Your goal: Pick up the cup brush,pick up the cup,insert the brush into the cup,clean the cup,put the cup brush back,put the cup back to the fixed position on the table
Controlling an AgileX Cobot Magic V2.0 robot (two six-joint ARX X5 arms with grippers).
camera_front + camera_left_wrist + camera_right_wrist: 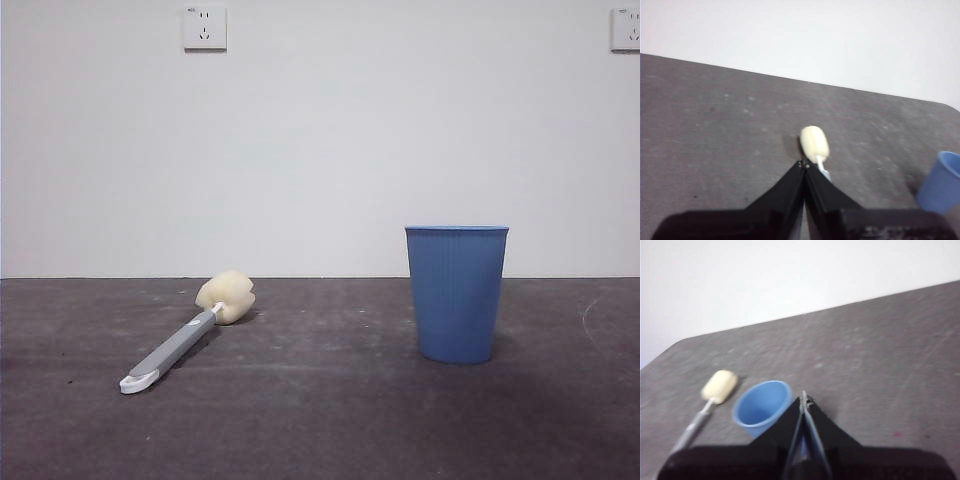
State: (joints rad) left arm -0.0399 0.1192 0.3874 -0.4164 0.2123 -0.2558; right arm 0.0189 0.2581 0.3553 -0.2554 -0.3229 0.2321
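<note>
The cup brush (185, 335) lies flat on the table (320, 420) at the left, its cream sponge head away from the camera and its white looped end toward it. The blue ribbed cup (457, 293) stands upright at the right. Neither arm appears in the front view. My left gripper (804, 164) is shut and empty, raised above the table with the brush's sponge head (814, 143) just past its tips. My right gripper (803, 401) is shut and empty too, hovering beside the cup (761, 406), with the brush (710, 400) further off.
A white wall runs behind the table's far edge, with two sockets (205, 28) high up. The blue cup (941, 182) also shows at the edge of the left wrist view.
</note>
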